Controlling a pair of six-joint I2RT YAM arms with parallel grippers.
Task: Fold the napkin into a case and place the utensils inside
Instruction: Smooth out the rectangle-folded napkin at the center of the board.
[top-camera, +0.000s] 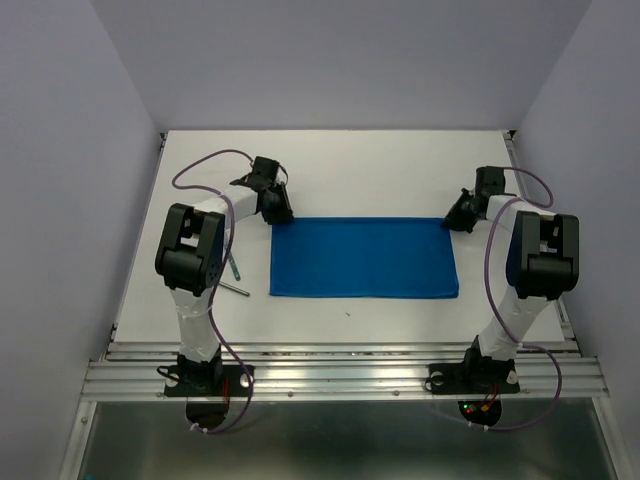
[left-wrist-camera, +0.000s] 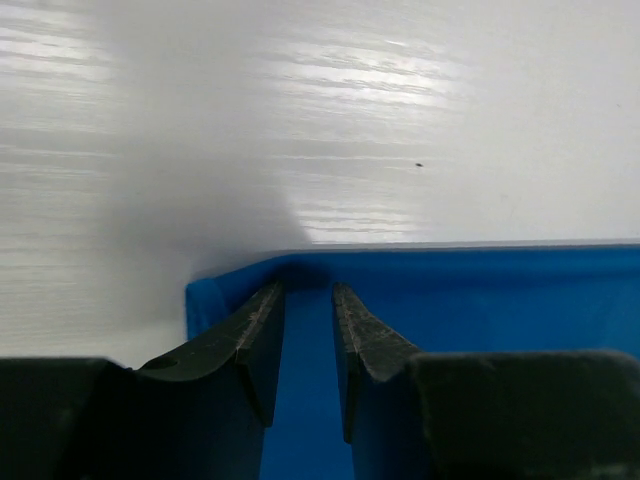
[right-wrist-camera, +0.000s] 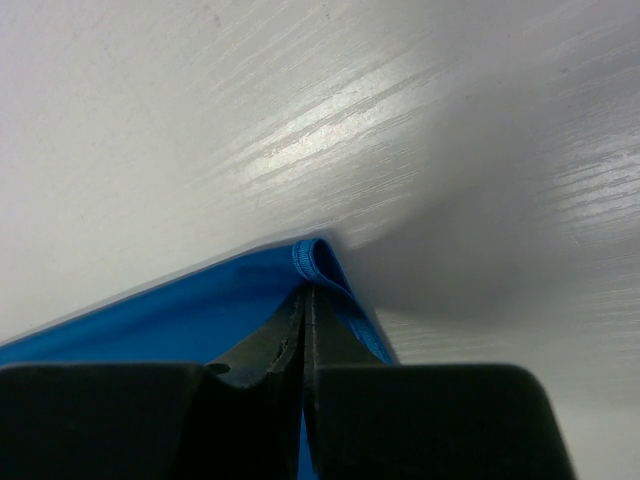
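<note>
Napkin (top-camera: 364, 258) flat mid-worktop, long axis left-right; right gripper (right-wrist-camera: 306, 293) pinched tight on its far-right corner, left gripper (left-wrist-camera: 308, 290) with jaws apart over far-left corner (utensils (top-camera: 234, 265) toward worktop's left edge: overhead view only).

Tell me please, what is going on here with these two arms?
The robot is working on a blue napkin lying flat on the table. The right gripper is shut on its far right corner. The left gripper sits at the far left corner, jaws apart with cloth between them. The utensils lie left of the napkin, untouched.
</note>
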